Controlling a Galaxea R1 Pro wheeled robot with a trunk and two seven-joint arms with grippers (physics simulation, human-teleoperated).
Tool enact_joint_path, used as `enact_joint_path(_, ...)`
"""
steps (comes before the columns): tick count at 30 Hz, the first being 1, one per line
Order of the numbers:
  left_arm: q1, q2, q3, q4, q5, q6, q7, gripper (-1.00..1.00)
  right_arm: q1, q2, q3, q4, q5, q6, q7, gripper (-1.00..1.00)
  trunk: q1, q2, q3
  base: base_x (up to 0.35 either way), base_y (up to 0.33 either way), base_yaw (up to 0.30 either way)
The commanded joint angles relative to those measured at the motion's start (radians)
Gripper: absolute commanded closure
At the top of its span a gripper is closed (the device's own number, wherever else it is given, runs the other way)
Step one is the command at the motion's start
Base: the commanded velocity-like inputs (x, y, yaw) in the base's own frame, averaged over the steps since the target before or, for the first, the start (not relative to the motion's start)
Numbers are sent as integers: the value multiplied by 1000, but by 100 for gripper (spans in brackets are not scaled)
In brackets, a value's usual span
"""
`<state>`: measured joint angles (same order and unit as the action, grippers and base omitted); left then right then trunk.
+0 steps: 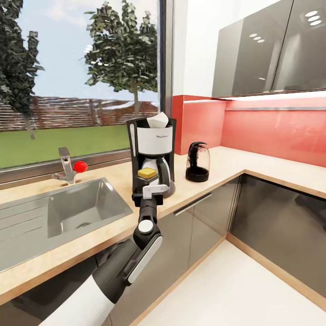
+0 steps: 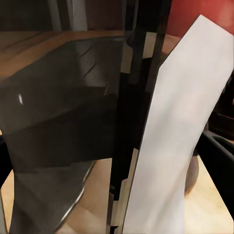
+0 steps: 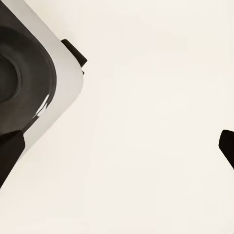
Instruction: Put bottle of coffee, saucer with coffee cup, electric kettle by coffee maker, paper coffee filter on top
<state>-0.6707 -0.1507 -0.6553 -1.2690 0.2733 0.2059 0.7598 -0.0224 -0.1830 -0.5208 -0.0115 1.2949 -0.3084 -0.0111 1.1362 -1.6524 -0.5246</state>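
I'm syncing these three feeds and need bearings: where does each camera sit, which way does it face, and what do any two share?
Head view: on the robot's head, looking down over the kitchen countertop, coffee maker and electric kettle; the left arm and left gripper show.
Left wrist view: near that gripper, facing the bottle of coffee close up.
Right wrist view: near the right gripper, facing pale floor.
Shared: head and left wrist views both show the bottle of coffee.

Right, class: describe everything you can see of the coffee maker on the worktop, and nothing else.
The coffee maker is a black drip machine with a white upper front panel and a pale carafe with a black handle below. It stands upright on the light wood-grain kitchen countertop, between the sink and the electric kettle. A white paper coffee filter sits on top. The yellow-lidded bottle of coffee and the left pincer hide its base.
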Motion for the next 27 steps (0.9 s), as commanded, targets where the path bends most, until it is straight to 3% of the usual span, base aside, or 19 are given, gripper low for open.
enact_joint_path(1, -1, 0, -2, -1, 3, 6, 7, 100, -1, 0, -8, 1, 9, -3, -1, -100, 0, -1, -1, 20, 5, 0)
enact_joint_path(10, -1, 0, -2, -1, 3, 6, 7, 100, -1, 0, -8, 1, 9, -3, -2, -100, 0, -1, -1, 4, 1, 0)
enact_joint_path(21, -1, 0, -2, -1, 3, 6, 6, 100, -1, 0, -8, 2, 9, -3, -3, -100, 42, -78, -36, 0, 0, 0)
enact_joint_path(27, -1, 0, -2, -1, 3, 6, 6, 100, -1, 1, -8, 2, 8, -3, -3, -100, 42, -78, -40, 0, 0, 0)
